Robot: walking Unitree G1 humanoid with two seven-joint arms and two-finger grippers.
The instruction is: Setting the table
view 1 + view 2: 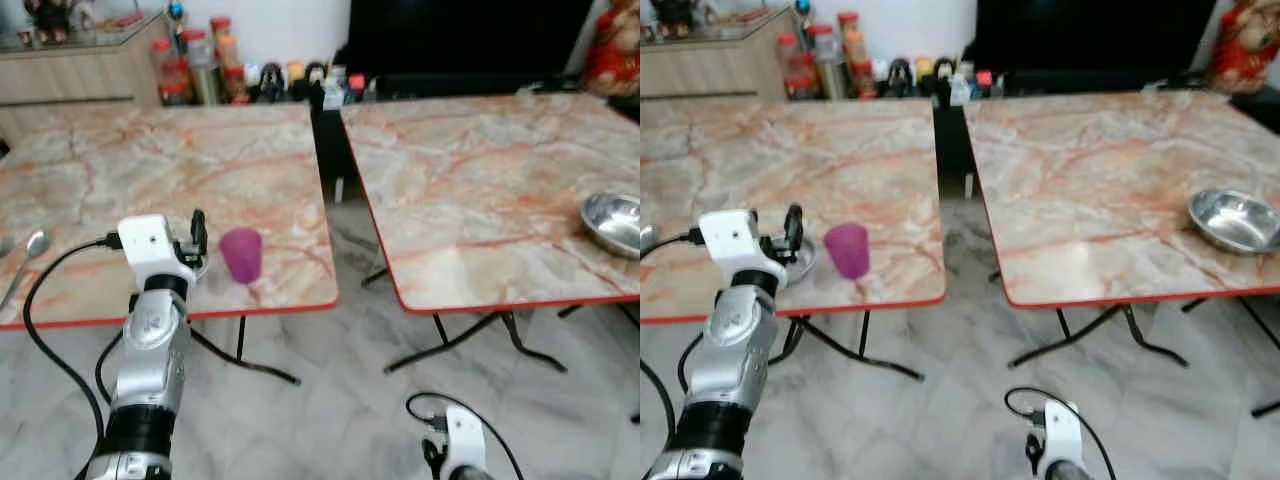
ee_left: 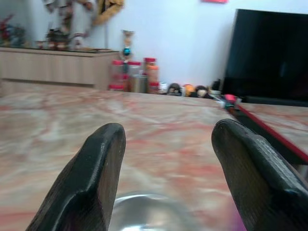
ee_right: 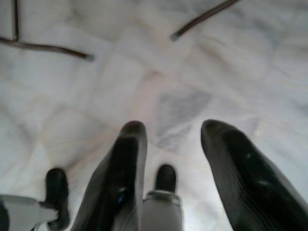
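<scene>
1. Two marble-topped tables (image 1: pixel 180 190) are standing side by side on a pale tiled floor (image 1: pixel 340 400).
2. Left gripper (image 2: pixel 166 159) is hovering with fingers spread wide and holding nothing, above a small steel dish (image 2: pixel 144 214) beside a purple cup (image 1: pixel 241 254) near the table edge.
3. Right gripper (image 3: pixel 175 163) is hanging over the floor, fingers parted, holding nothing.
4. Dish is probably light, rigid and slippery; gripping its rim looks best

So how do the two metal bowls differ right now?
The bowl on the right table sits in plain sight near that table's front edge, with nothing near it. The small bowl on the left table is mostly hidden behind the left gripper, whose open fingers hover above it, with a purple cup beside it. Both are shiny metal and upright.
</scene>
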